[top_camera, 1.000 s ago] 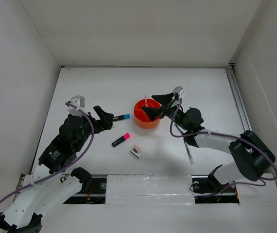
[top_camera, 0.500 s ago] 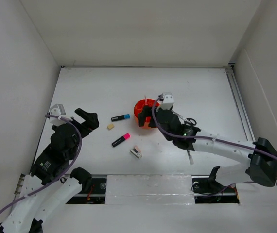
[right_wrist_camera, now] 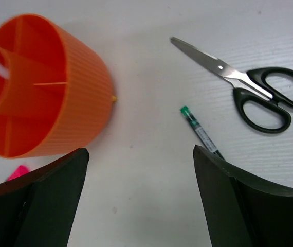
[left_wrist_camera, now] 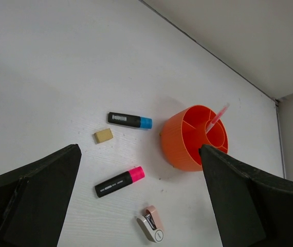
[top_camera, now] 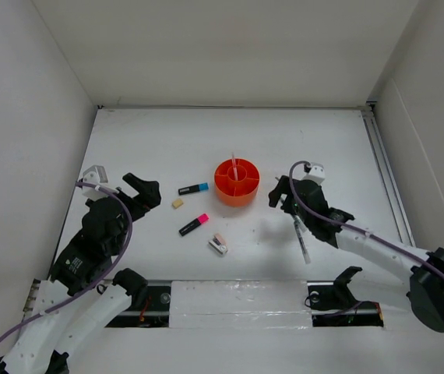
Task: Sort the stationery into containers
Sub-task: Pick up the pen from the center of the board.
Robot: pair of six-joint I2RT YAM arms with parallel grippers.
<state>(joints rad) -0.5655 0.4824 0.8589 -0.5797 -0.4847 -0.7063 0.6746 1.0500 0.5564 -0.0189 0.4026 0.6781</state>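
White desk (top_camera: 323, 140) carries every item. The left arm (top_camera: 97, 234) stands off at the left side, the left jaws spread wide and empty, apart from the stationery. The right arm (top_camera: 362, 241) hovers just right of the round orange plastic organiser (top_camera: 234, 199), the right jaws likewise parted with nothing between them. The organiser sits mid-desk, upright, and the only item sorted is the pink pen (left_wrist_camera: 216, 116), leaning in the central cup; the wedge compartments appear vacant. The black-handled scissors (right_wrist_camera: 237, 81) lie flat to the right of the organiser, closed. Left of the organiser lie the black marker with blue cap (left_wrist_camera: 130, 120) and the black marker with pink cap (left_wrist_camera: 118, 181), apart from each other. The thin black pen with green tip (right_wrist_camera: 202, 135) lies just beside the scissors, not touching them, under the right jaws. The small tan eraser (left_wrist_camera: 104, 136) and the pink-white clip-like piece (left_wrist_camera: 152, 224) lie loose near the markers. Assessment: task at an early stage; the step in hand looks like a pick of the thin pen. Recommended: set the jaws across the barrel at mid-length, descend square, stay clear of the scissor blades, then release over a vacant wedge without nudging the organiser wall or the leaning pink pen.
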